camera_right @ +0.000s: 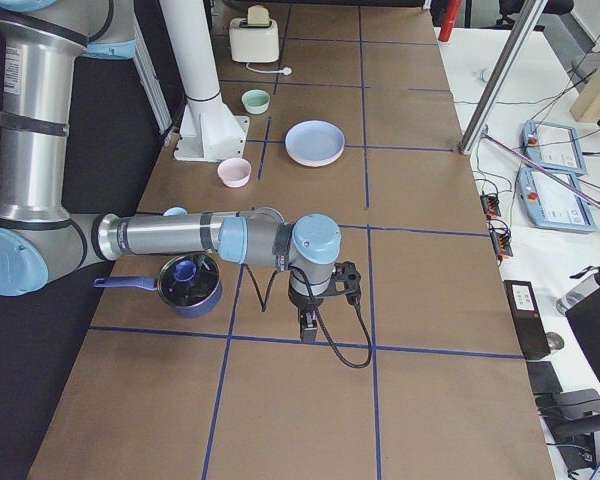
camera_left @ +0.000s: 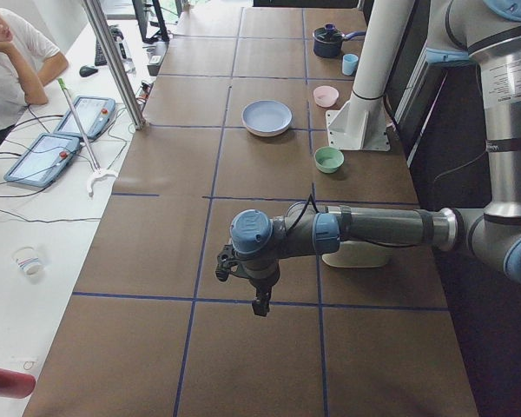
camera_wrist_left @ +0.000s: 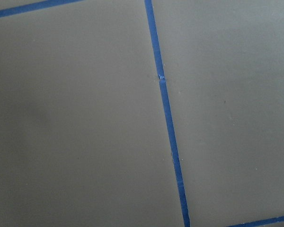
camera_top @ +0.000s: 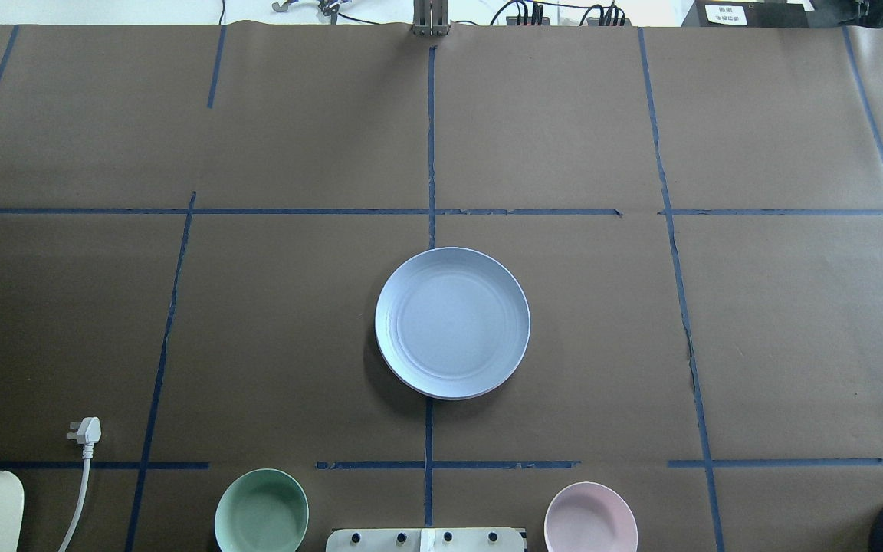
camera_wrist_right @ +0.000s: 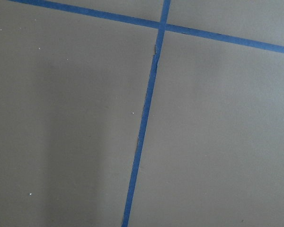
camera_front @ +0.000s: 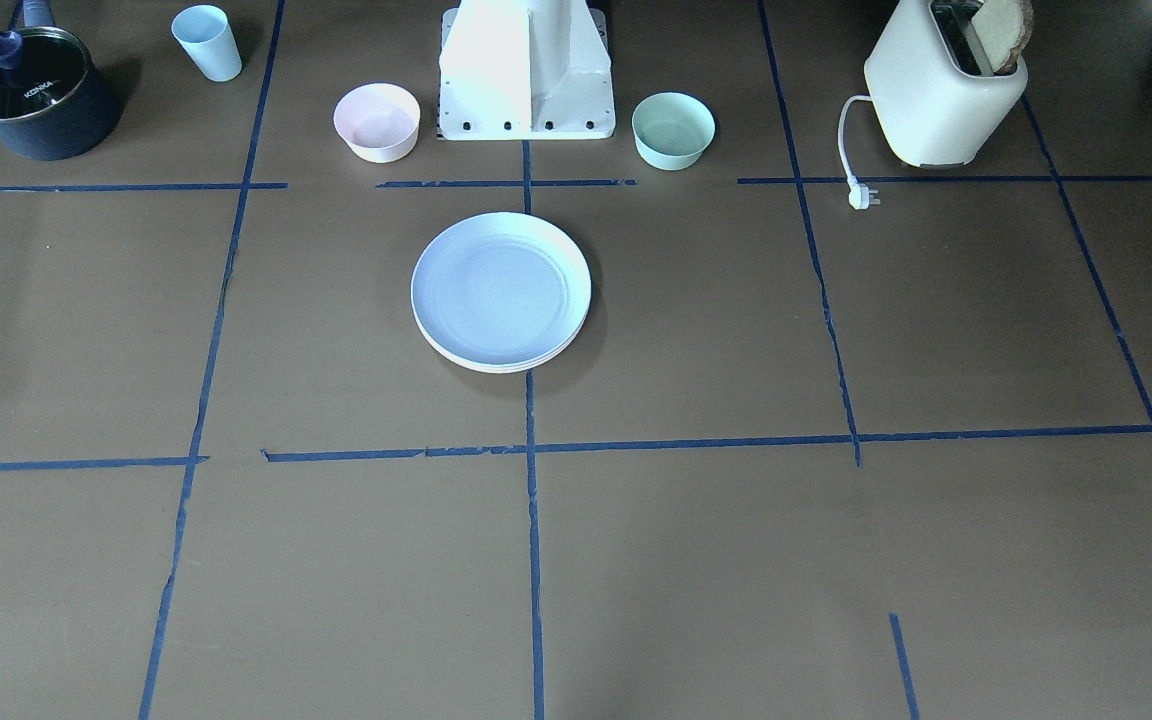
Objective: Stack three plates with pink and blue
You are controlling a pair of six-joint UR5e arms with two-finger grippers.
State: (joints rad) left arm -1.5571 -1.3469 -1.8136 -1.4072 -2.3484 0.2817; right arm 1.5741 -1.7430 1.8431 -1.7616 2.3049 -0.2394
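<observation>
Plates sit in one stack at the middle of the tabletop [camera_front: 836, 560], straddling the centre blue tape line [camera_front: 533, 560], just in front of the robot base [camera_front: 526, 80]. Light blue plate [camera_front: 496, 290] is on top, face up and level. In the front-facing view, thin rims of the plates under it show at the edge away from the base. The lowest is a cream-white rim [camera_front: 506, 368]; I cannot tell the pink one apart.

Left claw [camera_left: 260, 306] shows only in the exterior left view. It hangs pointing down over the tabletop at the end of the outstretched left arm [camera_left: 373, 228], well apart from the stack. It is wide open. Right claw [camera_right: 307, 328] shows only in the exterior right view, pointing down from the right arm [camera_right: 180, 237], near the saucepan [camera_right: 188, 284] and well apart from the stack. It is also wide open. Neither claw touches a plate. Both wrist views show only brown tabletop and tape.

Pink bowl [camera_front: 376, 122] and mint-green bowl [camera_front: 673, 130] stand on either side of the base, apart from the stack. Pale blue cup [camera_front: 207, 42] stands upright beside the lidded saucepan at the robot's right end. Toaster [camera_front: 944, 95] with a bread slice [camera_front: 1001, 30] in its slot is at the left end, its plug [camera_front: 864, 197] lying loose on the tabletop.
</observation>
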